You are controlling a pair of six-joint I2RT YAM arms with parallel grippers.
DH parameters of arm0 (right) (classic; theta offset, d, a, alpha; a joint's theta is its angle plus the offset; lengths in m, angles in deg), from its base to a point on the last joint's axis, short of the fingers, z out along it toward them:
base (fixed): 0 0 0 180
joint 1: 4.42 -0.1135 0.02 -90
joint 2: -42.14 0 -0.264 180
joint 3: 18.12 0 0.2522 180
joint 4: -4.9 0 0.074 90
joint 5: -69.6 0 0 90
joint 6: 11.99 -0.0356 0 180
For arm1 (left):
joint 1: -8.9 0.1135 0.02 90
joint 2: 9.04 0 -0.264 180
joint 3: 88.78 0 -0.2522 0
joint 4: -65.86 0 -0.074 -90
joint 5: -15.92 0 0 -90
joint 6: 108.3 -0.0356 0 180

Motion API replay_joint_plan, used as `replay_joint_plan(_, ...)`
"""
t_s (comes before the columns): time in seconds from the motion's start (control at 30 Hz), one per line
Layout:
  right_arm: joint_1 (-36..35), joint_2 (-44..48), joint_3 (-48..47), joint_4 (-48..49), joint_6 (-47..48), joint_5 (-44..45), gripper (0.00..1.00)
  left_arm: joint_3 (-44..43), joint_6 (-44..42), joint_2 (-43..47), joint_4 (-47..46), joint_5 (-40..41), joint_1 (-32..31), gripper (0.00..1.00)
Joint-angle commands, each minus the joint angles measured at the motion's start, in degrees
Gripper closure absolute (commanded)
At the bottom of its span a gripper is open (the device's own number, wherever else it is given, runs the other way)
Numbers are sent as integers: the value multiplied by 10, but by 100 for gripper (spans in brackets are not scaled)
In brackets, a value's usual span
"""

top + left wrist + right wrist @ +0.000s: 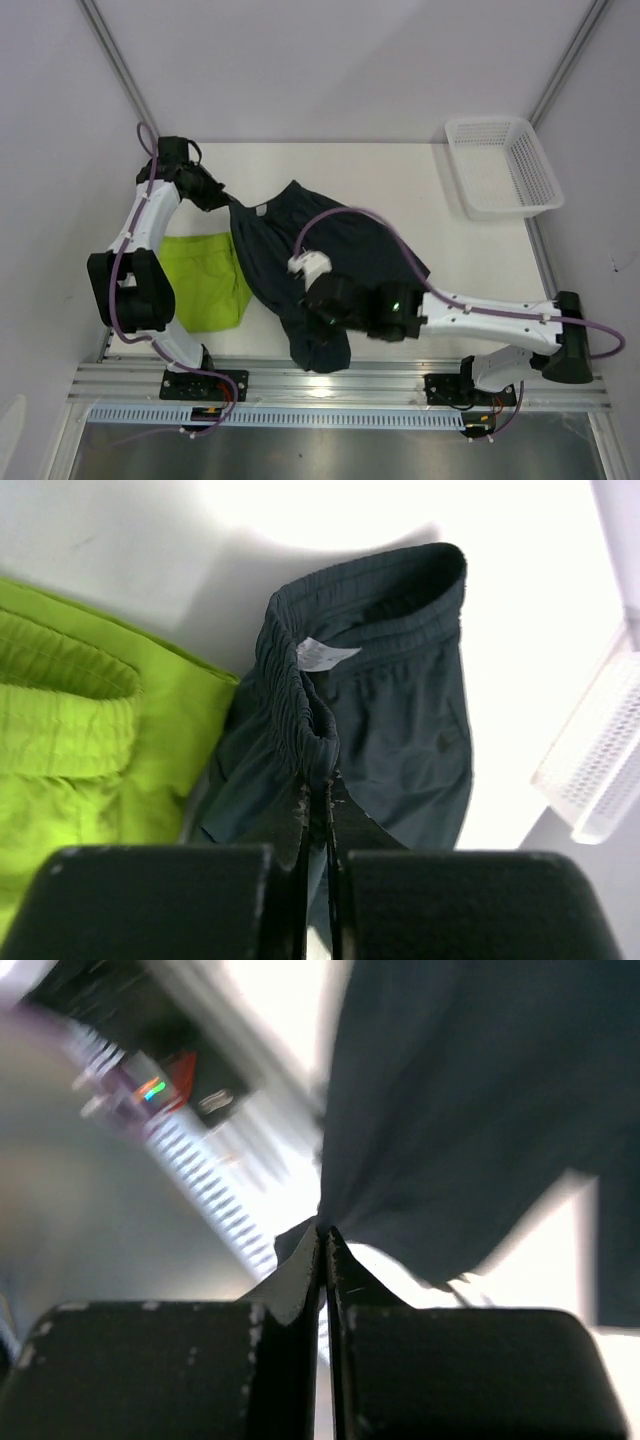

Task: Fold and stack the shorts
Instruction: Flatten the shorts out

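Nearest the arm bases, the right gripper (325, 1232) is clamped on a lower edge of the soft dark navy-teal fabric shorts (350, 245), which are spread across the white table (400, 170). The bright lime green fabric shorts (205, 280) lie flat just to their left. Farther back, the left gripper (320, 780) has its fingers pinched together on the navy waistband.

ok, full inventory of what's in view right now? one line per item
navy shorts: one, dark navy, mid-table, pinched by both grippers
green shorts: one, lime green, left side of the table, beside the navy shorts
basket: one, white mesh, far right corner, looks empty
table: one, white, under everything
left gripper: one, black, far left, shut on the navy shorts' waistband
right gripper: one, black, near the middle, shut on an edge of the navy shorts
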Motion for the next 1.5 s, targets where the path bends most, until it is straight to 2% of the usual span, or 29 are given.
replay_joint_plan(0.0,115,75,19,-71,25,-11,100,-20,60,48,-9,-30,8,100)
replay_joint_plan(0.03,167,83,11,-85,41,-6,100,-31,70,60,-8,-33,8,100)
replay_joint_plan(0.17,244,114,-67,-136,103,-28,100,-58,130,114,-27,-54,15,100)
replay_joint_plan(0.33,224,135,-137,-169,146,-75,100,-142,153,180,-6,-69,25,100)
replay_joint_plan(0.47,133,155,-180,-170,144,-86,100,-180,166,245,25,-79,41,100)
replay_joint_plan(0.6,-41,135,-255,-174,127,-34,100,-239,184,304,44,-99,86,100)
replay_joint_plan(0.73,-156,67,-393,-222,132,32,100,-321,200,312,69,-105,94,100)
replay_joint_plan(0.83,-202,39,-465,-258,139,87,100,-339,212,321,63,-96,93,100)
replay_joint_plan(0.9,-199,39,-482,-274,135,133,100,-344,216,319,55,-83,94,100)
replay_joint_plan(1.0,-122,70,-474,-278,132,123,100,-343,228,300,38,-81,93,100)
replay_joint_plan(1.03,-53,81,-468,-272,133,114,100,-339,235,287,22,-83,93,100)
replay_joint_plan(1.13,73,117,-430,-244,148,51,100,-305,261,275,-49,-82,94,100)
replay_joint_plan(1.17,171,121,-412,-237,162,-9,100,-289,270,264,-70,-82,94,100)
replay_joint_plan(1.23,280,112,-395,-214,176,-96,100,-275,289,246,-108,-83,91,100)
replay_joint_plan(1.27,387,104,-385,-202,184,-192,100,-279,292,218,-132,-79,78,100)
replay_joint_plan(1.33,487,71,-361,-159,188,-267,100,-292,297,183,-157,-59,56,100)
replay_joint_plan(1.37,581,54,-362,-143,179,-336,100,-314,300,138,-177,-47,27,100)
replay_joint_plan(1.4,623,14,-377,-110,168,-368,100,-328,306,109,-185,-23,12,100)
replay_joint_plan(1.43,661,-13,-395,-95,156,-399,100,-408,312,74,-192,-15,-17,100)
replay_joint_plan(1.47,718,-44,-424,-82,142,-452,100,-447,319,-16,-199,-10,-31,100)
